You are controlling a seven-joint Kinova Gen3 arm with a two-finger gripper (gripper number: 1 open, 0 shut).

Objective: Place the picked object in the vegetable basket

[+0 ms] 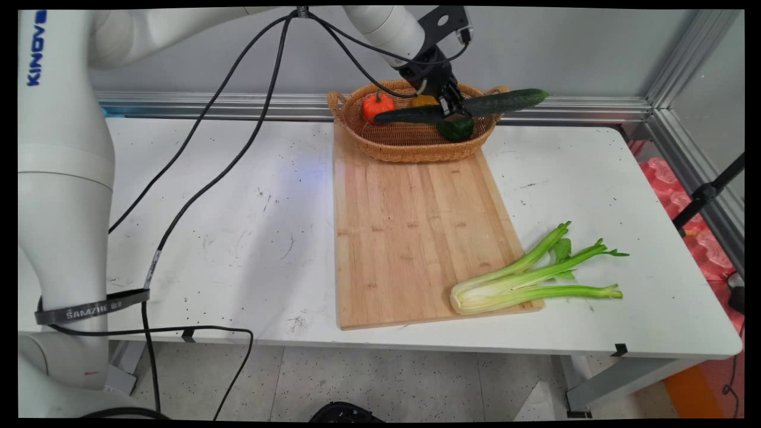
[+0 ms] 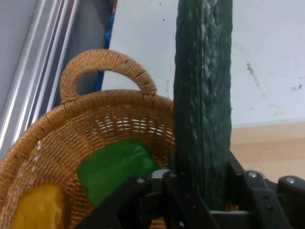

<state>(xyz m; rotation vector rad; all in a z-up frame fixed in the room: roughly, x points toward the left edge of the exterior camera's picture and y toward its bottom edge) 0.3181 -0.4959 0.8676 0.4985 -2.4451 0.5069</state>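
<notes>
**Ana:** White surface (image 1: 238,238) is stretching out under a grey wall, and a bamboo cutting board (image 1: 410,238) is lying down its middle with a wicker basket (image 1: 410,145) sitting on the far end.

**Ben:** And the end effector (image 1: 449,107) is hanging right over that basket, clamping a long dark cucumber (image 1: 469,107) about mid-length, with only the right end sticking out beyond the rim.

**Ana:** Hand view is confirming it: the fingers are closing snugly on either side of the cucumber (image 2: 202,105), which is running straight up the picture past the basket's handle (image 2: 107,71).

**Ben:** A middle grip looks like it is keeping the thing balanced. Below it, a green pepper (image 1: 456,128) is resting in the basket, just beneath the fingers.

**Ana:** A yellow pepper (image 2: 40,210) is sitting beside that, and an orange-red one (image 1: 377,106) is lying at the left end.

**Ben:** Well apart, celery (image 1: 523,276) is lying at the board's near right corner, its base on the wood and its leafy tips trailing onto the surface
</notes>
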